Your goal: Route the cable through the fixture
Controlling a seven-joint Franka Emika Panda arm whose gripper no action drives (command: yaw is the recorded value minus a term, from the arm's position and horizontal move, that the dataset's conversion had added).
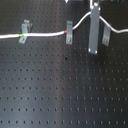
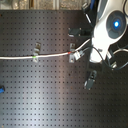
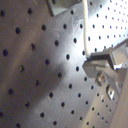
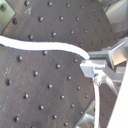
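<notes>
The white cable (image 1: 45, 34) runs from the first exterior view's left through the left clip (image 1: 24, 31), where its green band (image 1: 21, 36) sits. It goes on to the middle clip (image 1: 69, 31), where its red band (image 1: 66, 32) sits. From there it climbs to my gripper (image 1: 93, 14), then drops toward the right past the top of the right clip (image 1: 106, 35). Whether it sits in that clip I cannot tell. In both wrist views the cable (image 4: 45, 46) runs into the closed fingertips (image 4: 91, 65), so my gripper (image 3: 91, 62) is shut on it.
A broad grey metal bar (image 1: 94, 35) hangs between the middle and right clips. The black perforated board (image 1: 60, 90) fills the scene. In the second exterior view the white arm (image 2: 107, 25) covers the upper right, and a small blue object (image 2: 2, 90) lies at the second exterior view's left edge.
</notes>
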